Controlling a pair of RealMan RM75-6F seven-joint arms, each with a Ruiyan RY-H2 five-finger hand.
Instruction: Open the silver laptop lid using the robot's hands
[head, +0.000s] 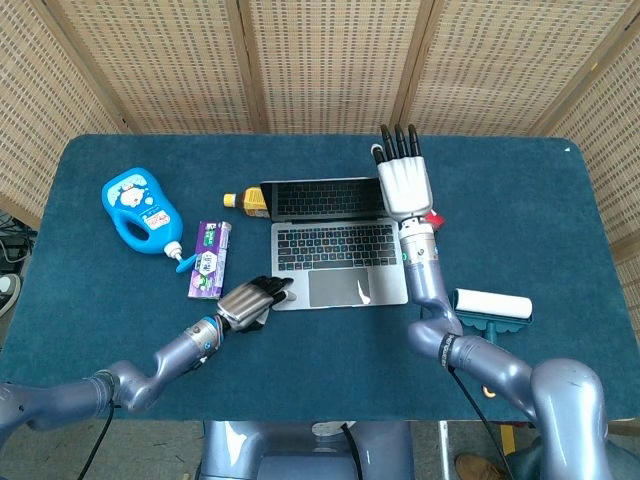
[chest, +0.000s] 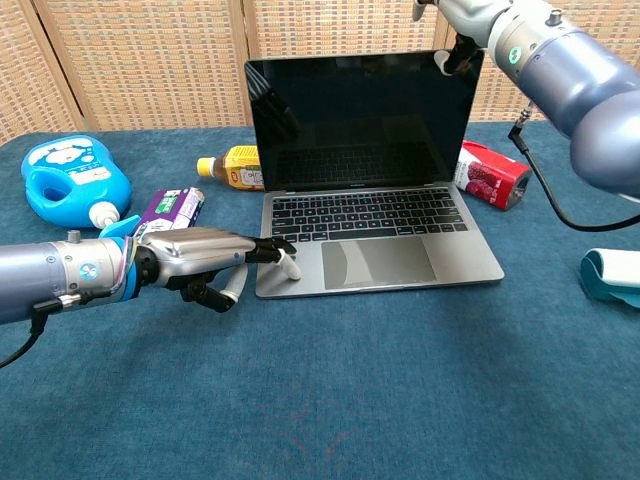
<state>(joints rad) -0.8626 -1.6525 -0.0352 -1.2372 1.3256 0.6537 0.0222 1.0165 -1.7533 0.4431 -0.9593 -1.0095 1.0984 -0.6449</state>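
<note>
While the silver laptop sits near the middle of the blue surface, its lid already stands close to upright and the dark screen faces the robot. The right hand is flat against the lid's upper right corner, fingers straight and pointing away from the robot; it grasps nothing, only presses or rests on the lid's top edge. The left hand lies low at the laptop's front left corner, fingers stretched out and touching the base edge, holding nothing either.

To finish this step well, I judge the left hand should press firmly on that corner so the base does not slide or tip as the lid goes back. The right hand should push gently from the top edge, following the arc of the hinge, and stop once the screen leans slightly past vertical. A push from one corner can twist the lid, so a light, even force seems wise.

The laptop's long axis runs left to right across the surface, parallel to the robot's front. Its hinge is on the far side and the trackpad on the near side. Left of the laptop are a yellow bottle, a purple box and a blue detergent jug; a red can lies just right of it.
</note>
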